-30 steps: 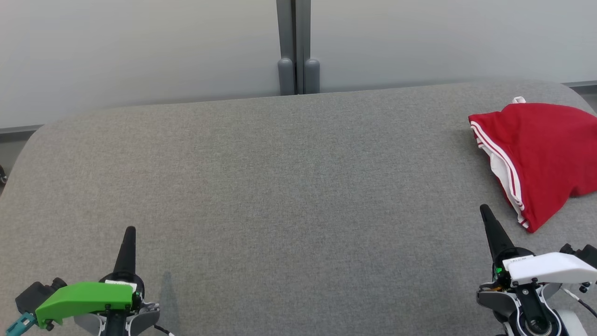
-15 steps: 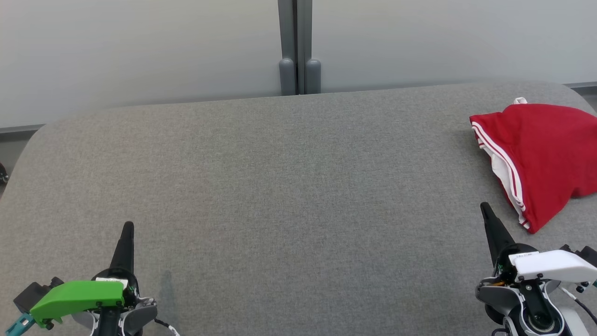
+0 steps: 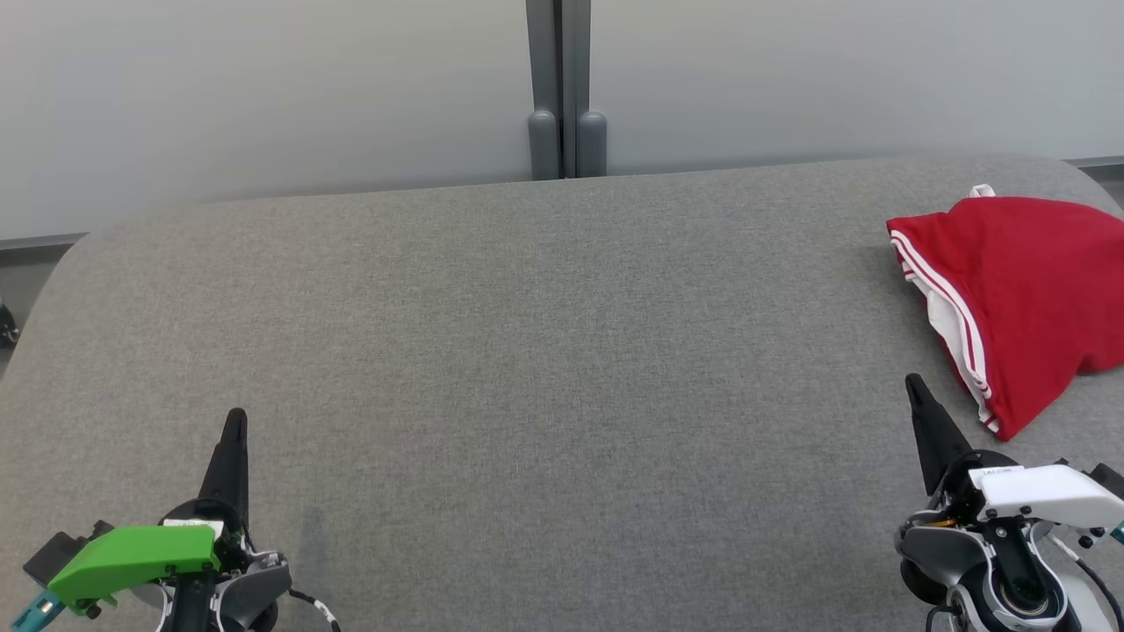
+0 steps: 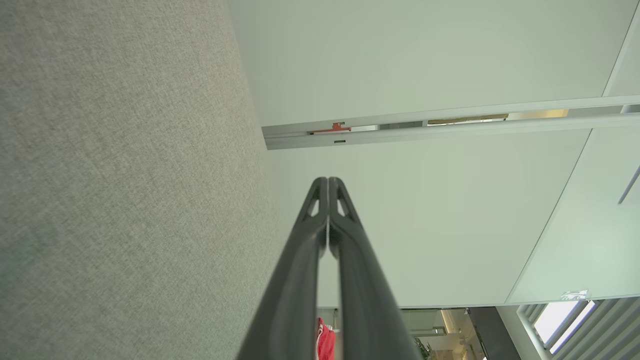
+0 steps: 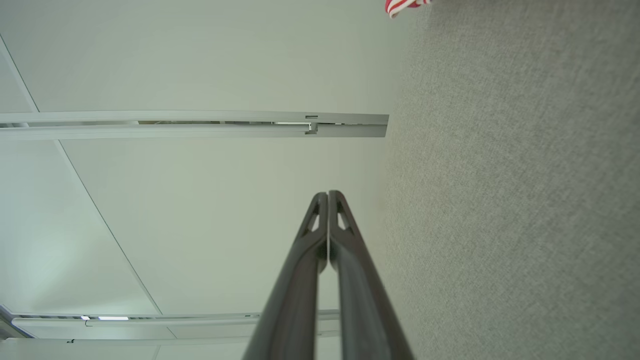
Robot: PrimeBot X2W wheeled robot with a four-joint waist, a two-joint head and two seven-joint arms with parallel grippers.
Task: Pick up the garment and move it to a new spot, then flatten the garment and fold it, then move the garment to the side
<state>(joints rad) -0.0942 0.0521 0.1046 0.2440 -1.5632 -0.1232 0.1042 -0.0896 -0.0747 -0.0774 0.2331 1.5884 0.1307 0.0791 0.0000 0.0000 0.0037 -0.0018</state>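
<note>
At lower left of head view, nearest: left gripper (image 3: pixel 235 421), green housing, two dark fingers pressed tip to tip, nothing between them, over bare grey fabric table (image 3: pixel 544 351). At lower right: right gripper (image 3: pixel 916 386), white housing, fingers likewise pressed together, holding nothing, tips near garment (image 3: pixel 1032 281) but apart from it. Further back, right side of table: said garment, red with white stripes along one edge, lying in a loose heap, partly cut off by frame edge. Beyond table: pale wall panels (image 3: pixel 263 105), grey post (image 3: pixel 566 88) at centre.
</note>
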